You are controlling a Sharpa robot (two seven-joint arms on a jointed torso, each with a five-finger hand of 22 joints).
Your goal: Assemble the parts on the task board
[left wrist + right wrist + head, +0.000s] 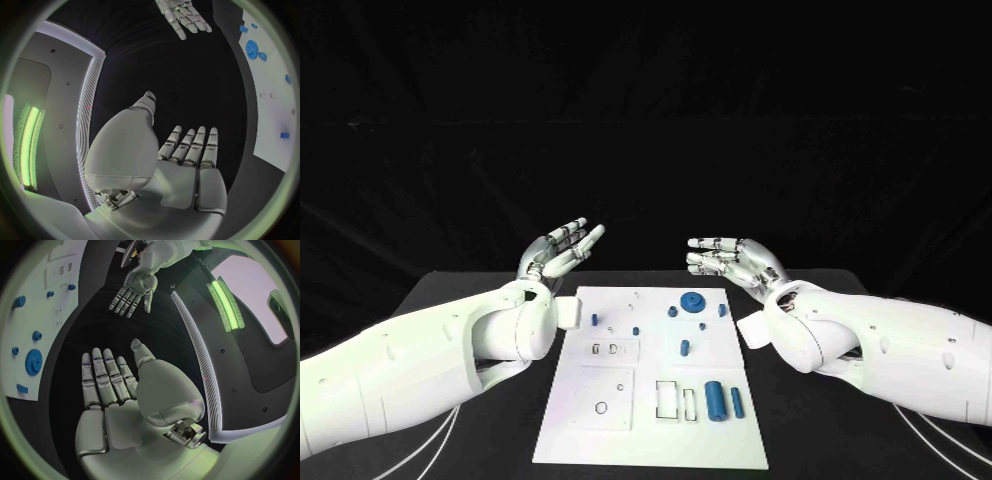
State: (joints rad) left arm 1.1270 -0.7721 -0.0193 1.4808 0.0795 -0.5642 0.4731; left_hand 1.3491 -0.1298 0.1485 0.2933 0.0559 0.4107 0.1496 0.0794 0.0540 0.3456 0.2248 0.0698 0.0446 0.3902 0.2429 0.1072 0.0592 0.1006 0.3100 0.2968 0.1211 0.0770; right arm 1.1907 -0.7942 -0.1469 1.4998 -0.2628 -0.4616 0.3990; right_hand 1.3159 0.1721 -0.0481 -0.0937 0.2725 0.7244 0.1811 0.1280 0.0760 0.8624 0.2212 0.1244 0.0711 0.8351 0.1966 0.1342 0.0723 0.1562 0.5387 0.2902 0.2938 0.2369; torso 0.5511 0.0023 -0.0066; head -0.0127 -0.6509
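Both held wide and empty, left robot hand (560, 250) and right robot hand (728, 258) beyond the task board (589, 440), leaving blue parts (715, 400) unobstructed, probably awaiting a first pick.

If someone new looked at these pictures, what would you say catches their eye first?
Most likely the two silver hands raised over the far end of the black table, the left hand and the right hand, both empty with fingers apart, palms turned towards each other. Next comes the white task board between the arms, with small blue parts scattered on it: a round blue gear near its far end and a blue cylinder nearer the robot.
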